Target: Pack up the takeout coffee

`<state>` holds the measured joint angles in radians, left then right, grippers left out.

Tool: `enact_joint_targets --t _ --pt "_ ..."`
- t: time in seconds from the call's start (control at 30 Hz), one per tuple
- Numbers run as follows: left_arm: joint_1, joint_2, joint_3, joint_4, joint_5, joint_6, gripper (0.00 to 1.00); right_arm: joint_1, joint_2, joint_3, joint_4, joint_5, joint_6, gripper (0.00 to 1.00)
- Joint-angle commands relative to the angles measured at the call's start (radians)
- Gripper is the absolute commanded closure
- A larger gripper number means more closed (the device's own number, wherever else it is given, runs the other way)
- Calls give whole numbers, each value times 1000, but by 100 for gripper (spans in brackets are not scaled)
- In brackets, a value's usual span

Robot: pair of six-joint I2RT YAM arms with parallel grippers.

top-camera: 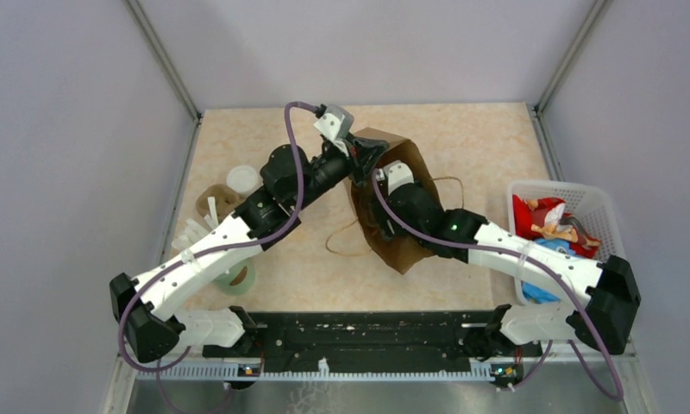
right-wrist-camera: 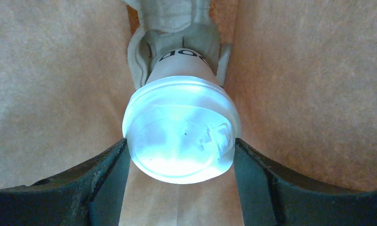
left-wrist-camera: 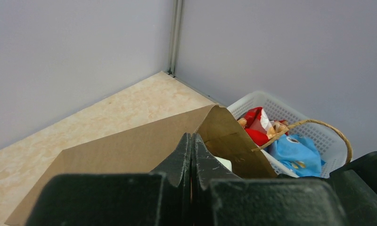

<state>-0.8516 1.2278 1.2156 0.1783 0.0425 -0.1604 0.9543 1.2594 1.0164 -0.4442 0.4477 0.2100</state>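
The takeout coffee (right-wrist-camera: 179, 134), a cream cup with a round white lid, is inside the brown paper bag (top-camera: 406, 246). It sits against a grey pulp holder (right-wrist-camera: 170, 19) deep in the bag. My right gripper (right-wrist-camera: 179, 141) reaches into the bag with its jaws against both sides of the lid. In the top view its fingers are hidden inside the bag. My left gripper (left-wrist-camera: 191, 137) is shut on the bag's rim (left-wrist-camera: 130, 146) at the far side of the bag's mouth (top-camera: 365, 155).
A white basket (top-camera: 602, 207) of snack packets stands at the right, also in the left wrist view (left-wrist-camera: 264, 100). A loose white lid (top-camera: 242, 178), brown paper items (top-camera: 216, 203) and a green ring (top-camera: 238, 278) lie at the left. The bag's twine handles stick out in the air above the table.
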Motion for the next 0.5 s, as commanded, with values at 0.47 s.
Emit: enact_joint_targets --t 0.47 --pt "-5 25 12 153 114 -199 100 -2 -146 21 -71 45 71 48"
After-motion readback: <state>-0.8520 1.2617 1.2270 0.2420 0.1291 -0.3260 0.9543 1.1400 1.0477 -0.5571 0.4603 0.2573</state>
